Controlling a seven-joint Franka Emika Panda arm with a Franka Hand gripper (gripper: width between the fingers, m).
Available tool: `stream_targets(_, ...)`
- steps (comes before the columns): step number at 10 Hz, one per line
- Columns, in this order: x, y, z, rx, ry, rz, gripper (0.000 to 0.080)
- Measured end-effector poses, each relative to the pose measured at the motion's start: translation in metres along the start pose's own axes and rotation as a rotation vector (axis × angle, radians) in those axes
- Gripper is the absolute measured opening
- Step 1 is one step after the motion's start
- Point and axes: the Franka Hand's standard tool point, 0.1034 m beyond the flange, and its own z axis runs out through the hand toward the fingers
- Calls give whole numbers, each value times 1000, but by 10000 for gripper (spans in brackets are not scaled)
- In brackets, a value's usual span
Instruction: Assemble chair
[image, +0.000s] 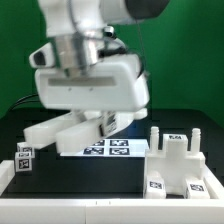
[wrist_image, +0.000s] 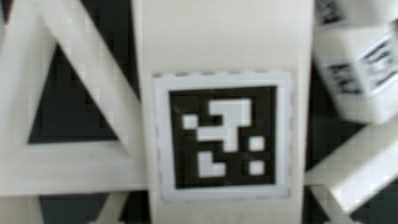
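Observation:
My gripper (image: 90, 124) hangs low over the table's middle, shut on a white chair bar (image: 52, 131) that juts toward the exterior view's left. In the wrist view that bar (wrist_image: 214, 60) fills the middle, its square tag (wrist_image: 217, 135) facing the camera, and my gripper (wrist_image: 217, 205) closes round it at the frame's edge. Slanted white struts (wrist_image: 63, 110) of another chair part lie beside it, and a further tagged piece (wrist_image: 356, 60) sits on the other side. A chunky white chair part (image: 176, 162) with upright prongs and tags stands at the exterior view's right.
The marker board (image: 108, 148) lies flat under the gripper. A small tagged block (image: 25, 160) sits at the exterior view's left. A white rim (image: 100, 200) runs along the front of the black table. The arm's bulky white body (image: 90, 85) hides part of the green backdrop behind it.

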Motion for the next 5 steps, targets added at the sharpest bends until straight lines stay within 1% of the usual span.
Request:
stream_targets(1,-7,-20,-3,-3,-3,-38,282)
stream_targets(2,-8,-22,2,-1,-9,-31,282)
stream_targets(3,-8,-19,3,-4,-11,-28,282)
stream_targets(5,-8,-20,3,-5,-11,-30,282)
